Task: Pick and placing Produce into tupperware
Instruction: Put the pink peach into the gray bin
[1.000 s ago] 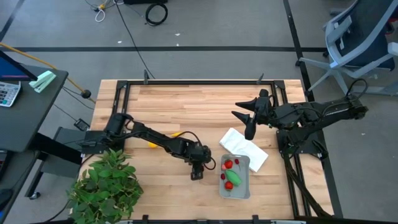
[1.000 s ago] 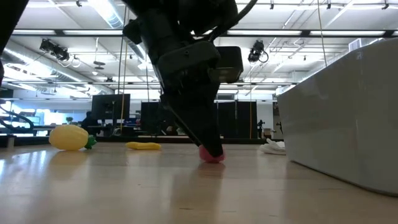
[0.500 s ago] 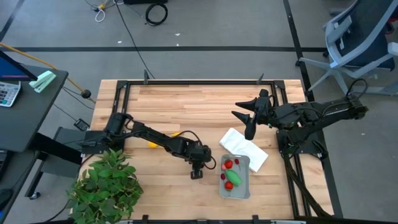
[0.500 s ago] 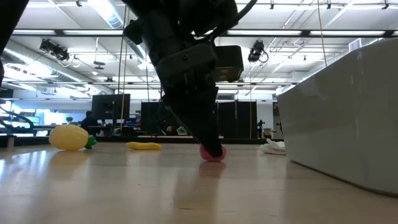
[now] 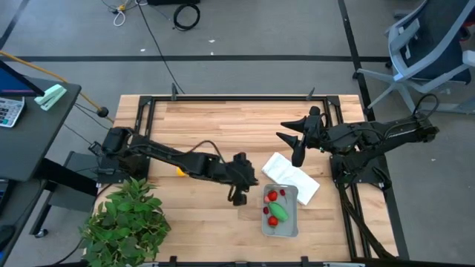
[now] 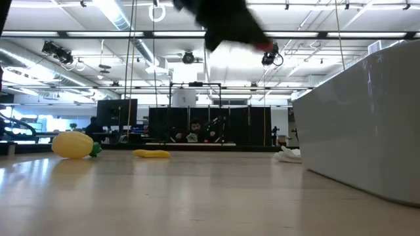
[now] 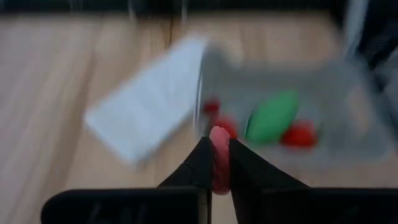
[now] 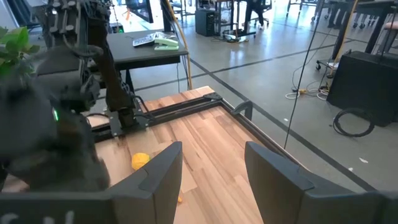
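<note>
Left wrist view: left tool (image 7: pixel 215 163) pinching red produce (image 7: pixel 219 155), long axis along fingers.

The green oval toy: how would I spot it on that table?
Find the shallow pale grey plastic container beside the white cloth, nearer the right arm's side. The green oval toy lies inside it, the only green piece among small red ones.

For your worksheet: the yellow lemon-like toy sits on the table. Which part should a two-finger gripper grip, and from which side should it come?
Probably from above, fingers closing across the middle of the lemon. It lies with its long axis along the table, so the narrower width should fit between the fingers. Nothing crowds it; the thin orange piece lies apart. The left gripper already holds a red piece.
</note>
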Robot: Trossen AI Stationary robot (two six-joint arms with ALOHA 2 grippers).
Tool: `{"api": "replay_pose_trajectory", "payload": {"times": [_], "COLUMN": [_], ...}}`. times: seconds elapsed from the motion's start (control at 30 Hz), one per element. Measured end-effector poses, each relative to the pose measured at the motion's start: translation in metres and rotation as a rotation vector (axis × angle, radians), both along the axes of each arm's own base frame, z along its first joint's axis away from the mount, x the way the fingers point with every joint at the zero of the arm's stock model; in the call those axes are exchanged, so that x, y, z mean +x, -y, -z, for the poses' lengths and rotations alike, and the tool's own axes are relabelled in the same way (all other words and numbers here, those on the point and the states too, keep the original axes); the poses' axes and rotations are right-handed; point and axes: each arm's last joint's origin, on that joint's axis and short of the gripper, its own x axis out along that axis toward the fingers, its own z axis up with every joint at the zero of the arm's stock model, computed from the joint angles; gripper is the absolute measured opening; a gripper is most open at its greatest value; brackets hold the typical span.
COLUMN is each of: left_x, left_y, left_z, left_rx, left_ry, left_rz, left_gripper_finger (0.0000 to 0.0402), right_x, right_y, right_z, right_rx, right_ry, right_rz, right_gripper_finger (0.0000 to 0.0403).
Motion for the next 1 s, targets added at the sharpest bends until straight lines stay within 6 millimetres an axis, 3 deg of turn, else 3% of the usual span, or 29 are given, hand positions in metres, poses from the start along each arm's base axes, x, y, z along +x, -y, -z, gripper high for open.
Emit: {"api": "replay_pose_trajectory", "payload": {"times": [0.13,0.53,0.8,1.0], "left_x": [0.008,0.031,0.038,0.039], "left_y": [0.005,0.015,0.017,0.018], "left_z": [-0.012,0.044,0.054,0.054], "left_rx": [-0.063,-0.088,-0.092,-0.036], "left_ry": [0.151,0.095,0.130,0.143], "left_rz": [0.074,0.142,0.160,0.196], "left_gripper_finger": [0.0034,0.0051,0.0063,0.0112], "right_x": [0.000,0.000,0.000,0.000], "right_y": [0.000,0.000,0.000,0.000], "right_z": [0.000,0.000,0.000,0.000], "right_rx": [0.000,0.001,0.001,0.001], "right_ry": [0.000,0.001,0.001,0.001], "right_rz": [0.000,0.000,0.000,0.001], "right_gripper_finger": [0.0183,0.0183,0.0183,0.0183]}}
